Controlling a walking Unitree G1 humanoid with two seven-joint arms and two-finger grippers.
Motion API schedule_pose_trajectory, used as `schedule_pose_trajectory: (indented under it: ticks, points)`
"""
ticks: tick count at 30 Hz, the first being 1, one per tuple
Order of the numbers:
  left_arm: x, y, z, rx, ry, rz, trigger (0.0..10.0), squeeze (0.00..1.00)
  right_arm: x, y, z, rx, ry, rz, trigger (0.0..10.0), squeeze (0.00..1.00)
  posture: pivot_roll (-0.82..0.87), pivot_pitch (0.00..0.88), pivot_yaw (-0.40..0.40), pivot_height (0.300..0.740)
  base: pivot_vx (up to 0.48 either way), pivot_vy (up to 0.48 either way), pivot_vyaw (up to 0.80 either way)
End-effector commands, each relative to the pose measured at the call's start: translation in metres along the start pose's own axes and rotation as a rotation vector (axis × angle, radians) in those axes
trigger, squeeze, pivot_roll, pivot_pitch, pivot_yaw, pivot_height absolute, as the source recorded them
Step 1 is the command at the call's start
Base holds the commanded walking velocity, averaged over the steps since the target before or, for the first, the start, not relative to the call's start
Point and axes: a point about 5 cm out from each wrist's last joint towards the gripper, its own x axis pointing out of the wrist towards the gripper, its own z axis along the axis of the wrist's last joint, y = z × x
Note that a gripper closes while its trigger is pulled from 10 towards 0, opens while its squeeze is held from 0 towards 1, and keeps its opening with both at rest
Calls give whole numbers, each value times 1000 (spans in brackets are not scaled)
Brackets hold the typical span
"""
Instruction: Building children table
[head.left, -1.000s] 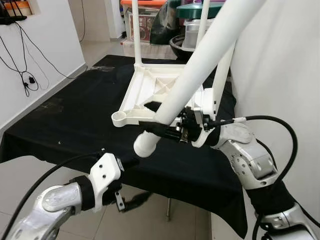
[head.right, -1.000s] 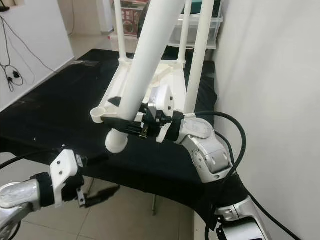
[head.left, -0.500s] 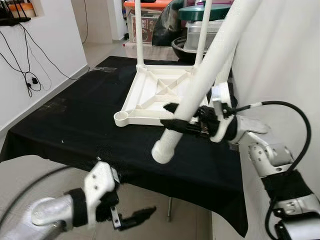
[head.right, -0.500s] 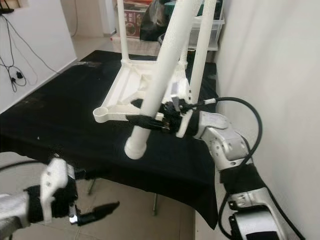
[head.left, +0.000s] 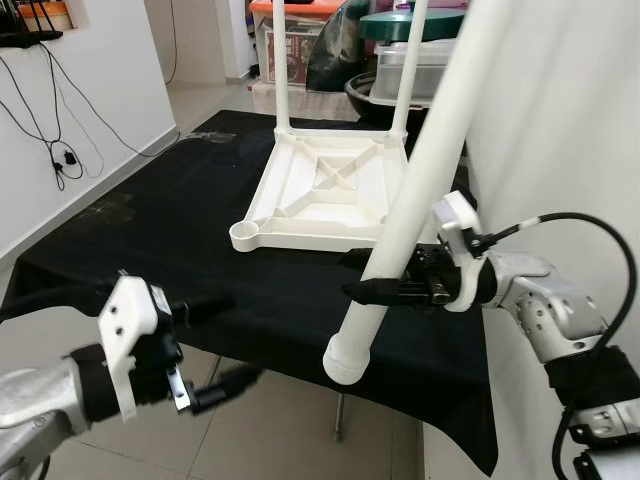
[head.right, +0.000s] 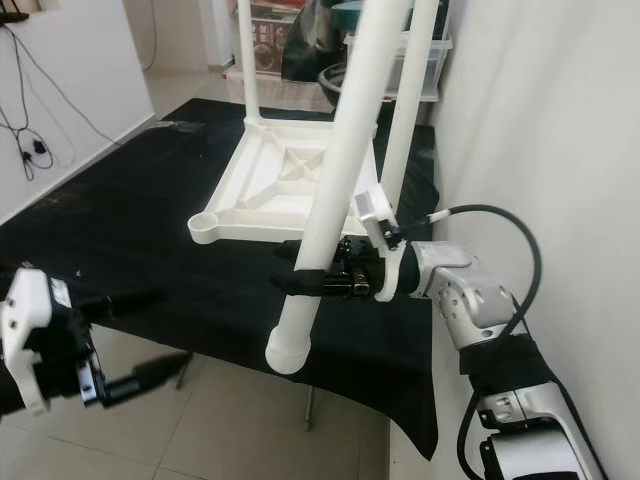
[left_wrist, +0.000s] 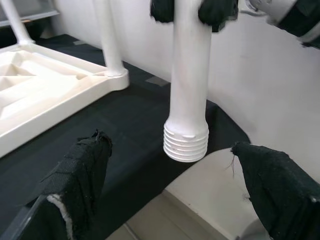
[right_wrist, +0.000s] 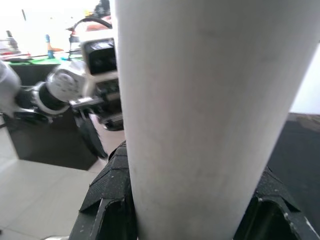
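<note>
With the right claw (head.left: 372, 290) clenching the table leg (head.left: 420, 180), steer its threaded end squarely into the empty corner socket (head.left: 243, 234) while the released left claw (head.left: 215, 340) steadies.

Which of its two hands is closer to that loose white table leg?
The right. The right gripper is clamped around the table leg; the left gripper hangs open beside the black table's front edge, apart from the leg.

The right gripper (head.left: 372, 276) is clamped tight with its arm stretched forward, while the left gripper (head.left: 222, 340) is spread wide, held low.
</note>
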Motion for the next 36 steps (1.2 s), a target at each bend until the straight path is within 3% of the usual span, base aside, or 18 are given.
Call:
schedule_pose_trajectory:
  ticks: [1, 2, 5, 11, 21, 28, 32, 36]
  points:
    - [2, -1, -4, -20, 25, -18, 10000, 0, 2, 3, 15, -13, -65, 40, 0, 0, 107, 0, -26, 740, 0, 0, 0]
    - [10, -3, -6, -54, 21, -62, 10000, 0, 17, 11, 36, -18, -166, 141, 0, 0, 94, 0, -17, 740, 0, 0, 0]
    - [16, -1, -7, -75, 18, -85, 10000, 0, 30, 17, 43, -27, -198, 219, 0, 0, 87, 0, -13, 740, 0, 0, 0]
    - [30, -2, -3, -79, -18, -154, 10000, 0, 47, 24, 39, -25, -219, 273, 0, 0, 85, 0, -12, 740, 0, 0, 0]
    - [47, -5, -1, -91, -40, -227, 10000, 0, 52, 36, 30, 14, -206, 301, 0, 0, 72, 0, -1, 740, 0, 0, 0]
    - [52, -6, -4, -111, -30, -240, 10000, 0, 52, 37, 32, 6, -212, 296, 0, 0, 64, 0, 5, 740, 0, 0, 0]
    - [58, -5, -21, -175, 51, -222, 10000, 0, 52, 38, 36, -23, -215, 283, 0, 0, 64, 0, 13, 740, 0, 0, 0]
    - [59, -9, -24, -212, 57, -243, 10000, 0, 53, 38, 37, -43, -205, 279, 0, 0, 68, 0, 13, 740, 0, 0, 0]
